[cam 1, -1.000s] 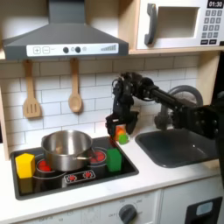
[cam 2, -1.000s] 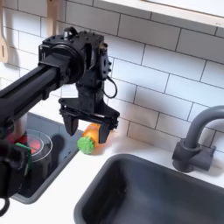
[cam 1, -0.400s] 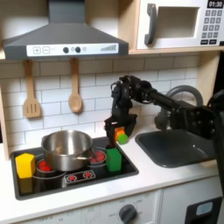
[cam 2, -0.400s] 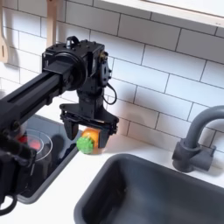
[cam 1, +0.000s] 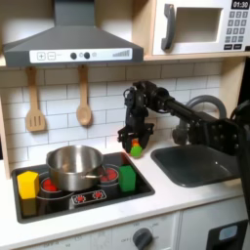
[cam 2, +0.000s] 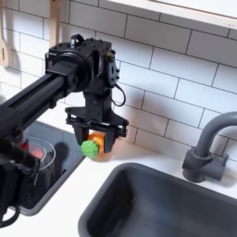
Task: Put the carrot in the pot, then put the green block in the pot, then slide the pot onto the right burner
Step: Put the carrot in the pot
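The carrot, orange with a green end, is between the black cooktop and the sink. My gripper points down over it with its fingers pressed on both sides of it. The steel pot stands on the cooktop's left half in the first exterior view. The green block rests at the cooktop's right edge, just right of the red right burner. Whether the carrot is off the counter cannot be told.
A yellow block sits left of the pot. The grey sink and its faucet lie to the gripper's right in both exterior views. A spatula and spoon hang on the tiled wall.
The gripper's fingers, spread wide around the carrot a second ago, have drawn in onto it. The arm has shifted slightly; pot and blocks have not moved.
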Tool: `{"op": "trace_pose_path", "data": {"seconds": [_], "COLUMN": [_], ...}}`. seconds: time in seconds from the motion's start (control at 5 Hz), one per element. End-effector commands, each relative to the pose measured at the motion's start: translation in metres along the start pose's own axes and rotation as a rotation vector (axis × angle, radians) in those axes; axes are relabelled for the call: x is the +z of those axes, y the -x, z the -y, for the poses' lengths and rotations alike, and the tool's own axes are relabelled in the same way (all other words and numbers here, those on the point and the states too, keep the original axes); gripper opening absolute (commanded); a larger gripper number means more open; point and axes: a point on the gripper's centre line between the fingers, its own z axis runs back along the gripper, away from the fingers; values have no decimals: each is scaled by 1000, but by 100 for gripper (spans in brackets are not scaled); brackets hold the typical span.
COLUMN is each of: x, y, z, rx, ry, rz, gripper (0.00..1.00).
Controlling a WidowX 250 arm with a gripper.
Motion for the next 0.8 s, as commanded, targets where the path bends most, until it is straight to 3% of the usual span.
{"op": "trace_pose_path", "data": {"seconds": [0.0,0.6], "x": [5,19], "y": [5,18], "z": [2,5], "rx": [-7,-14], "ry": [19,24], "rz": [7,23], "gripper": [0,0]}}
